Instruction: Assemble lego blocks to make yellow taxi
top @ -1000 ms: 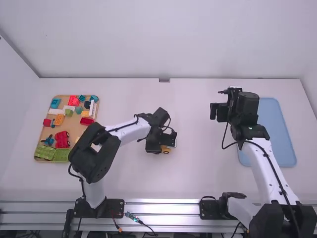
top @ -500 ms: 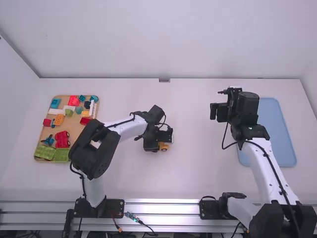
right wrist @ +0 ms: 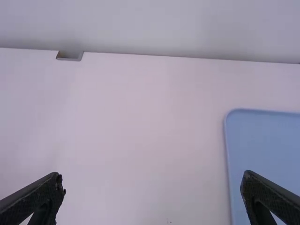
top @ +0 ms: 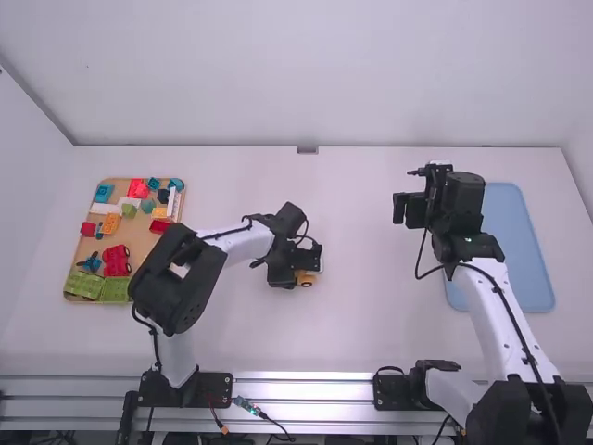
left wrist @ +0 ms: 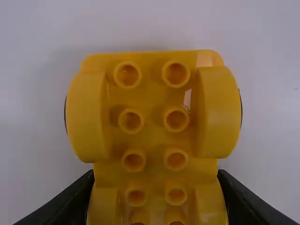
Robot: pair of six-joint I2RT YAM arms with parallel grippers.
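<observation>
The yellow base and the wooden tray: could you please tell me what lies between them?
The left arm lies across the stretch between the yellow base and the tray, as the high view shows.

White table (top: 371, 324); tan tray (top: 144, 239) on left side, blue tray (top: 519, 250) on right, well apart.

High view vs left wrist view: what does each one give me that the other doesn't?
High view: the block board with loose blocks, the blue tray, the right arm.
Left wrist view: the two rows of hollow studs on the car's top.
Both: the yellow car, held between the left jaws, and the white table.
</observation>
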